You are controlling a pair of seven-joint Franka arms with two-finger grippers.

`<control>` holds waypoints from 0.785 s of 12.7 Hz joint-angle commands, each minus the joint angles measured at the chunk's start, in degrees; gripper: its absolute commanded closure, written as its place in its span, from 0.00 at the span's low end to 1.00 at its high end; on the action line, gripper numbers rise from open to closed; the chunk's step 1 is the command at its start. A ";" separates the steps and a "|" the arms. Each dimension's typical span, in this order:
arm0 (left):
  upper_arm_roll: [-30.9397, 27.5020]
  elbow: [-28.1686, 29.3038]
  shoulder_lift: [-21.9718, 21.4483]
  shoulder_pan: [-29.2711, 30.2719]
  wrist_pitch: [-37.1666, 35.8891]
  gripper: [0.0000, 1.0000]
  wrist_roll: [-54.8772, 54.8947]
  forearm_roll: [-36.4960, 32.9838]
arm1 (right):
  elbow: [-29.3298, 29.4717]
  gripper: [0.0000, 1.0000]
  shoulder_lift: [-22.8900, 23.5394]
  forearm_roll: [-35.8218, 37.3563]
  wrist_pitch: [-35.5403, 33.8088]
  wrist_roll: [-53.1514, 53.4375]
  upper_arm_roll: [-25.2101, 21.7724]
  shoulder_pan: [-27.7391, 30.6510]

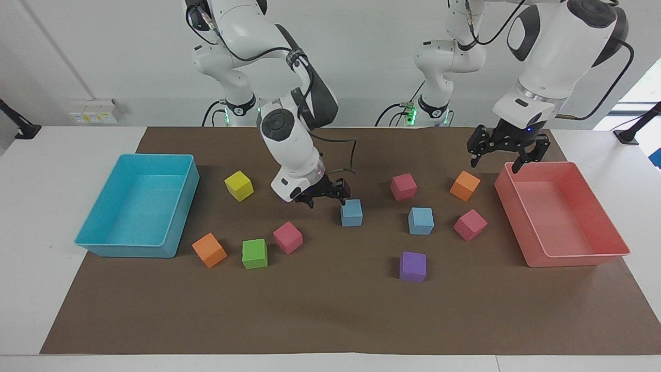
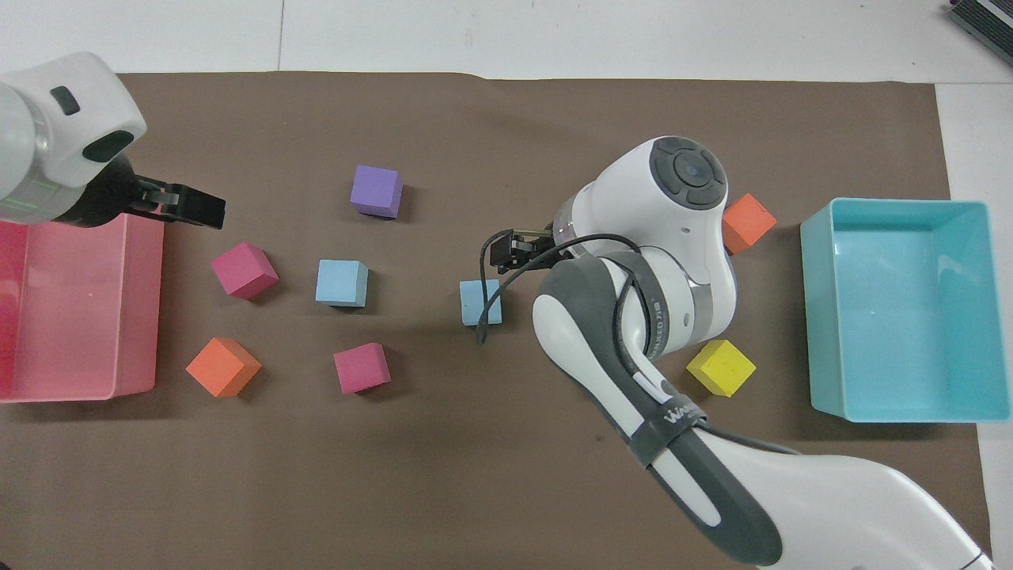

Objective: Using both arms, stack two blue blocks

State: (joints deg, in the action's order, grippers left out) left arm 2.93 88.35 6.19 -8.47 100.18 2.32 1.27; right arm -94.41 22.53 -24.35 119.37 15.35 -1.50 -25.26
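We see the right tool (image 1: 325, 198) hanging low, empty, fingers apart, just beside one blue block (image 1: 351, 212). The second blue block (image 1: 421, 220) rests on the table (image 1: 330, 310), toward the left arm's end. The left tool (image 1: 502, 155), apparently spread, hovers by the pink tray's rim (image 1: 537, 165).

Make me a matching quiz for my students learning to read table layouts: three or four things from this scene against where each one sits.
Things:
1. yellow block
2. green block
3. left gripper
4. right gripper

Places:
A. over the pink tray's rim
B. between an orange block and a pink block
C. beside a blue block
D. near the turquoise tray

Pairs: 1-D, 2-B, 3-A, 4-C
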 commanded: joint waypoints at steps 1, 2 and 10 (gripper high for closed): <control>-0.73 4.70 0.31 -2.85 6.41 0.00 -3.89 0.40 | -3.23 0.00 -1.70 -4.21 0.60 -7.60 0.71 3.01; -0.73 6.73 0.40 -3.30 8.61 0.00 -4.16 0.40 | -3.41 0.00 -1.61 -6.04 0.34 -8.57 0.71 3.54; -0.82 19.30 5.15 -6.73 25.22 0.00 -8.20 0.14 | -12.11 0.69 -1.96 -22.75 1.56 -24.49 0.62 7.15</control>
State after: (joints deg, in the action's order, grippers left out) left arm 2.97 104.56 11.54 -13.76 121.61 -4.66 1.27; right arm -103.45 22.40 -44.52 119.69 -6.60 -1.52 -18.88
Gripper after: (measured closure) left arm 0.000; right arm 0.396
